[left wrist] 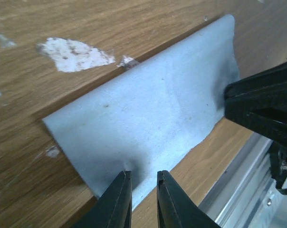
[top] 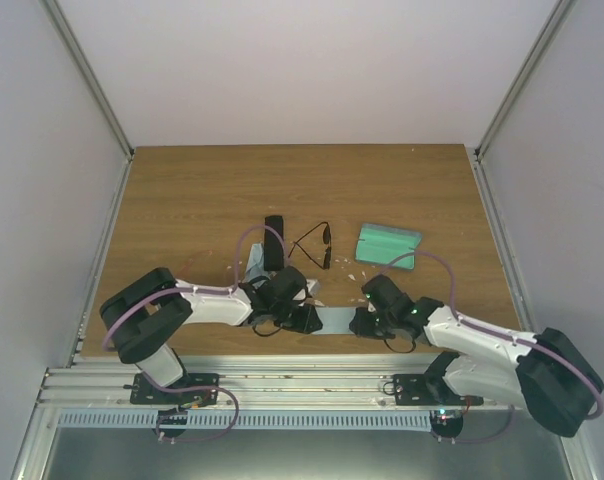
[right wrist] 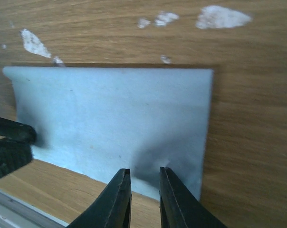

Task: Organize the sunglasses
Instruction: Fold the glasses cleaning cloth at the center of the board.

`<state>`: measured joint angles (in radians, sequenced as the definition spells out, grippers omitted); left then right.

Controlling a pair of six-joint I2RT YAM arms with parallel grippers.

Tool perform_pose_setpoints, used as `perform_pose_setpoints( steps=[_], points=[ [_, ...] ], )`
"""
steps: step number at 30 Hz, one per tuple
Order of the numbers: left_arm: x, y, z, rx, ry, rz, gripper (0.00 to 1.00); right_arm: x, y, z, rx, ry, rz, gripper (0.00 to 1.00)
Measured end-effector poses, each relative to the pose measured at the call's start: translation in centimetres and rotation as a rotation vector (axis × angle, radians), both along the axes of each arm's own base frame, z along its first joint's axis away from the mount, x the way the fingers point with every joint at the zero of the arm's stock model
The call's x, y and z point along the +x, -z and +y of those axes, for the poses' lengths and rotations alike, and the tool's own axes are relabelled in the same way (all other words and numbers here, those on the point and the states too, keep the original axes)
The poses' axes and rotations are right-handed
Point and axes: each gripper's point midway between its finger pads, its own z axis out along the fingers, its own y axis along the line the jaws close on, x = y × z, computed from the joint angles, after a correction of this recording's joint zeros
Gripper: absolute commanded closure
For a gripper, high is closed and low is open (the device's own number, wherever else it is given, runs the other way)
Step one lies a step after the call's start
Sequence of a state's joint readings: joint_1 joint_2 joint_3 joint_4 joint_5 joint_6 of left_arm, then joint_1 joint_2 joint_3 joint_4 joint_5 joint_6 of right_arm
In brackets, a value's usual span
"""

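Seen from above, a wooden counter point(top: 182, 200) holds the sunglasses point(top: 312, 246) near its middle. They lie open, with dark lenses and thin black arms, and nothing grips them. A black case point(top: 273, 243) lies just beside them at their 9 o'clock. A green case point(top: 388, 245) lies near them at their 3 o'clock. At the sunglasses' 6 o'clock, close to the counter's near edge, a pale blue-grey cloth point(top: 335, 320) is spread out between the two arms. The left tool point(left wrist: 142, 187) is over the cloth at its 9 o'clock end, fingers nearly together, with the fabric flat beneath them. The right tool point(right wrist: 144, 187) is held the same way over the 3 o'clock end. Each wrist view shows the other tool's black tip at the far end of the cloth. Pale scuffs point(left wrist: 74, 54) mark the wood just beyond the cloth.
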<state>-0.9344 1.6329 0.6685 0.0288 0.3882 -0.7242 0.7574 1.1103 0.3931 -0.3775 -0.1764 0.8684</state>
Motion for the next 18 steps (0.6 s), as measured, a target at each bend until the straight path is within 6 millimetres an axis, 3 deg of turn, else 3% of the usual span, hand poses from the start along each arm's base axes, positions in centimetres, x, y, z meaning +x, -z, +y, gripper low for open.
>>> perform_pose_setpoints(
  steps=[7,10,16,18],
  points=[
    [-0.1,-0.2,2.3,0.093,-0.064,-0.026,0.83,-0.8,0.0,-3.1,-0.092,0.110,0.007,0.81],
    [-0.2,-1.7,2.1,0.060,-0.049,-0.050,0.82,-0.5,-0.6,-3.7,-0.122,0.127,-0.013,0.81],
    [1.3,-5.3,-1.2,-0.048,-0.021,-0.118,0.87,1.8,-2.5,-1.0,-0.075,0.087,-0.068,0.81],
    [1.9,-5.3,-1.6,-0.047,-0.035,-0.128,0.88,2.3,-2.6,0.1,-0.047,0.068,-0.074,0.81]
  ],
)
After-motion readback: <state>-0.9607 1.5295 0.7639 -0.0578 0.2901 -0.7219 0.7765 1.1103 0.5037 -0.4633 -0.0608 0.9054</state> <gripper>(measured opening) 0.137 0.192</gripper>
